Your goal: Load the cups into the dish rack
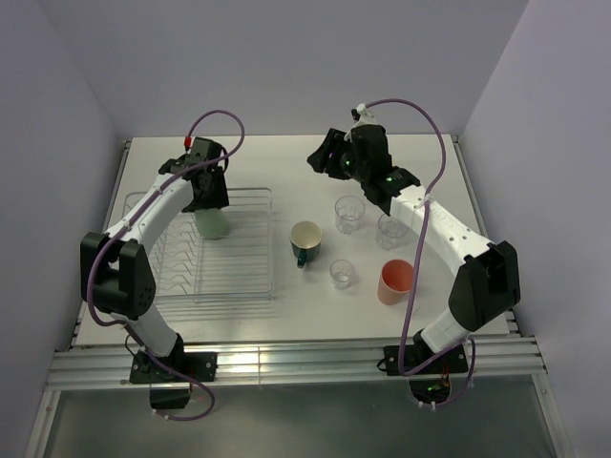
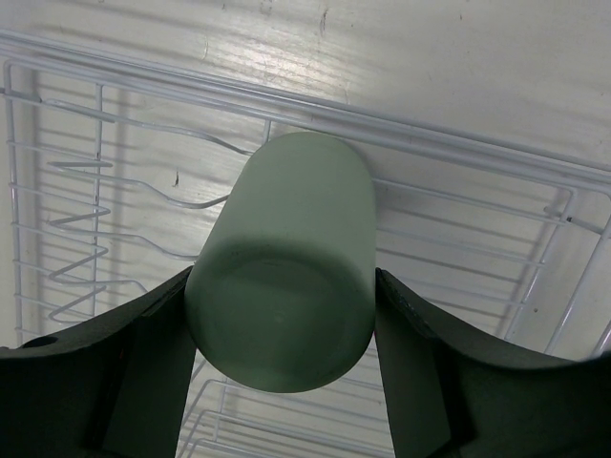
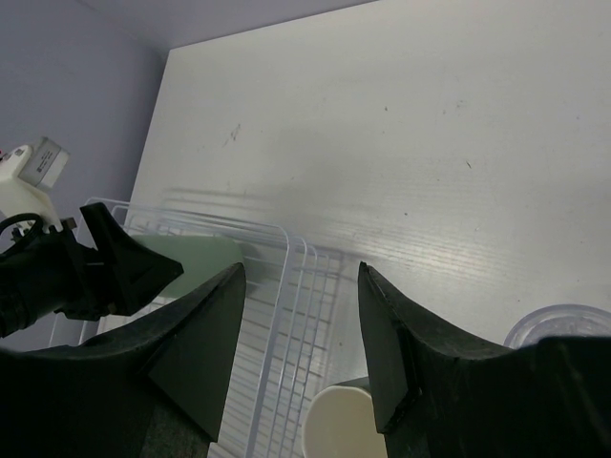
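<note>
1. Left tool (image 2: 282,334): dark, matte, wedge-shaped fingers (image 2: 143,353) clamped on either side of the pale green tumbler (image 2: 291,258), inside the far middle part of the dish rack.
2. Pale green tumbler: smooth, opaque, cylindrical with a rounded edge. Its closed base faces the left wrist camera and its mouth points away, towards the rack's far rim. Whether it touches the wires cannot be told.
3. Dish rack (image 1: 239,267): rectangular, thin pale wire, raised rim, parallel bars on the floor, looped prongs along its left half. It sits on the left side of the worktop (image 1: 286,162). It holds only the gripped tumbler.
4. Right tool (image 3: 299,286): jaws partly open, nothing between them, raised over the far middle of the worktop, well apart from every cup.
5. Teal mug (image 1: 305,239): dark glazed outside, cream inside, mouth up, handle towards the near edge. It stands just right of the rack, between the rack and the other loose cups.
6. Far clear glass (image 1: 349,212), right clear glass (image 1: 392,229), near clear glass (image 1: 342,274): transparent, small, mouths up, apart from one another, right of the mug. The right glass stands partly under the right arm.
7. Salmon-pink tumbler (image 1: 395,281): opaque, smooth, mouth up, nearest the right arm's base, beside the near glass.
8. Worktop: white, faintly grained, flat, walled in pale lilac.
9. Purple cables (image 1: 224,119): one looped over each arm.
</note>
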`<action>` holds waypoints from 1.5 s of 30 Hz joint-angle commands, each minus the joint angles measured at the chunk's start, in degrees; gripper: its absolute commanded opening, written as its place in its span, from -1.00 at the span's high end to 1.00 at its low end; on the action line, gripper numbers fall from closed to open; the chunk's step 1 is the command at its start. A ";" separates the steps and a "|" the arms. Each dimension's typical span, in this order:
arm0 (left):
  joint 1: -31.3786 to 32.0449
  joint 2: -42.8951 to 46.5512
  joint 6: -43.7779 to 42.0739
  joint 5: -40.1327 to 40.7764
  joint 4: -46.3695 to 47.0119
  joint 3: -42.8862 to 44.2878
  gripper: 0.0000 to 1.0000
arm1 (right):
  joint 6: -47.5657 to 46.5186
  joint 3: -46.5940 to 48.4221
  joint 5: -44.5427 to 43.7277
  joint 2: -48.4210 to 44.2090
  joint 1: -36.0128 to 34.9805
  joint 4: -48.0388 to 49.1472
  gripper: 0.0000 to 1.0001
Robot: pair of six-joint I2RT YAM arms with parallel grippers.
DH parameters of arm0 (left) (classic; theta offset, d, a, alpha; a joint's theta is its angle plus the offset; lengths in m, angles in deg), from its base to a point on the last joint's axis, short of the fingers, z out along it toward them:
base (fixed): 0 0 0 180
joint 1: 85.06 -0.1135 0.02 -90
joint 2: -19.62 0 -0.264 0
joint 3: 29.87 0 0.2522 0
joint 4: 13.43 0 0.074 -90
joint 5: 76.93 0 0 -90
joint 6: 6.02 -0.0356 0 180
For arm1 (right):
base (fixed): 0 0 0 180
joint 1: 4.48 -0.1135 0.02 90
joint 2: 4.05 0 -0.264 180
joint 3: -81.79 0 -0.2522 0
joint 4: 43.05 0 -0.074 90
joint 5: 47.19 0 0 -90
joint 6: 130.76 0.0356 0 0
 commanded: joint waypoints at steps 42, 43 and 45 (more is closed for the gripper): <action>0.29 17.00 3.09 0.85 2.57 6.42 -0.74 | -6.99 4.00 -11.78 -3.51 -7.78 -10.76 -0.18; 0.29 17.88 3.18 -0.90 3.36 6.33 -0.74 | -7.26 3.83 -12.75 -3.78 -8.67 -11.56 -0.18; 0.29 20.17 3.26 -2.76 4.07 5.98 -0.74 | -8.05 2.69 -14.68 -4.65 -10.69 -13.66 -0.18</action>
